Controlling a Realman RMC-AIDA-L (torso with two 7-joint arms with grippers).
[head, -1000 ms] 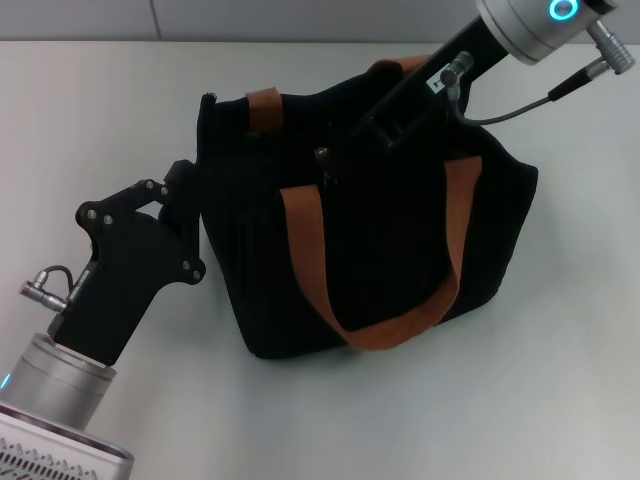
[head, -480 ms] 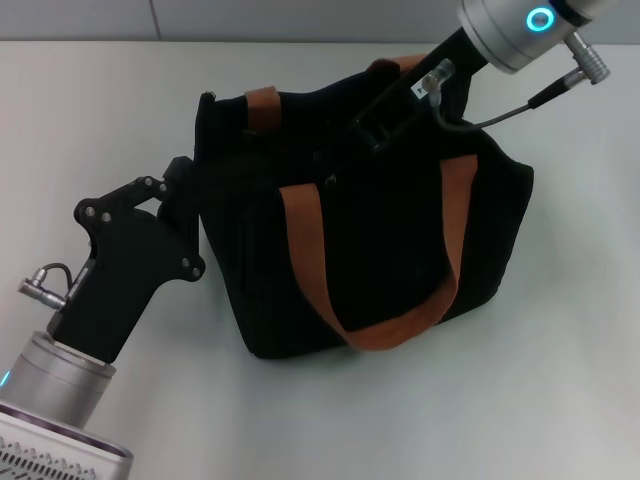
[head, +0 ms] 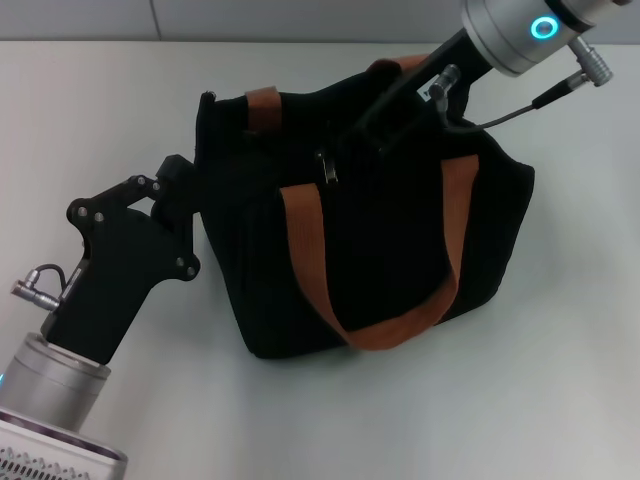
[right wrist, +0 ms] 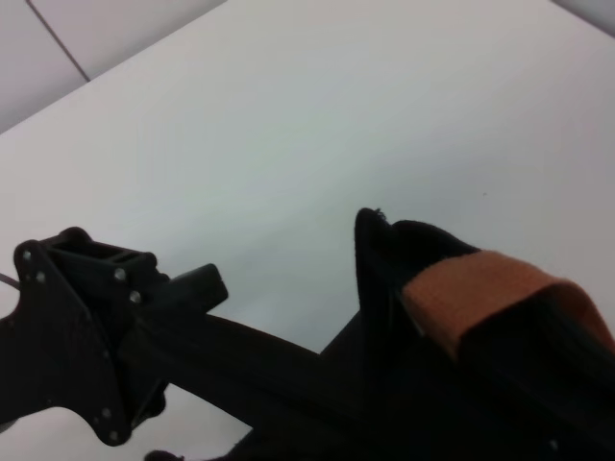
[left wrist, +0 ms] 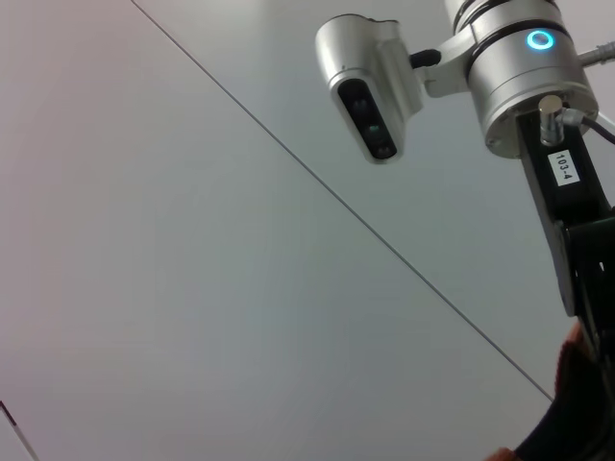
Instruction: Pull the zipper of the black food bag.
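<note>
Black food bag (head: 370, 230) stands mid-bench; zipper (head: 325, 166) on top. Right hand (head: 352, 140) at the zipper, left hand (head: 190, 185) bracing the end; grips unreadable. Pull along the track.

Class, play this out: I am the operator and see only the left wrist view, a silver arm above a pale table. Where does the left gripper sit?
Observer: The head view shows the left gripper against the left end of the boxy black fabric food bag.
Operator: And the right gripper?
Observer: The right gripper is down on the bag's top, beside the small silver metal zipper tab.
Operator: The handles?
Observer: The near orange-brown webbing handle hangs down the bag's front side.
</note>
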